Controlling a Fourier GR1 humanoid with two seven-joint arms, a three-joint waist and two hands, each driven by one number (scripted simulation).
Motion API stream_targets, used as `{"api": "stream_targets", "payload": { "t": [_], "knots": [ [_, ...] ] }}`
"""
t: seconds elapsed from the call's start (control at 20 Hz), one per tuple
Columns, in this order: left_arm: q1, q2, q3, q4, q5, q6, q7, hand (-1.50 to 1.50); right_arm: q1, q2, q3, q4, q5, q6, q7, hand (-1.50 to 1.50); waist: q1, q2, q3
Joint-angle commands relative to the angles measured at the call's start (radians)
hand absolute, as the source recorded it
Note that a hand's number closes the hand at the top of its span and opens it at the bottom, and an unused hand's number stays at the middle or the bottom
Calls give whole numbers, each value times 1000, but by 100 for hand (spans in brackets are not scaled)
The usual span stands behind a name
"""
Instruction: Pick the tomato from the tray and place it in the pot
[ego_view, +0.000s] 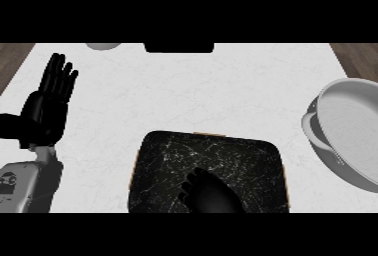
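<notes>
A black marbled tray (221, 150) with tan edges lies at the lower middle of the white counter. My right hand (210, 192) comes in from the bottom edge and sits low over the tray's near half, black against the black surface. No tomato shows anywhere; it may be hidden under that hand. The grey pot (347, 132) stands at the right edge, partly cut off, and what shows of its inside holds nothing. My left hand (46, 107) rests open at the far left with its fingers pointing up, well away from the tray.
A pale round object (103, 46) and a dark box-like object (179, 47) sit at the counter's far edge. Brown wood shows past the counter's upper corners. White counter lies between the tray and the pot.
</notes>
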Motion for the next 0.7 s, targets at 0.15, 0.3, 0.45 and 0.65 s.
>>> {"api": "stream_targets", "payload": {
  "t": [0.15,0.3,0.45,0.65],
  "knots": [
    [8,-15,-14,-1,-20,11,-14,0,-92,74,-353,52,-38,-13,317,150,-6,36,11],
    [6,-7,10,-12,-5,16,-9,0,-97,76,-501,57,-65,2,480,150,-27,52,12],
    [-3,-8,4,-11,-12,17,-14,0,-195,76,-631,73,-75,-27,654,150,-1,54,12],
    [-7,-19,-15,-23,-5,1,-15,0,-338,77,-773,122,35,-63,907,150,38,47,5]
  ]
}}
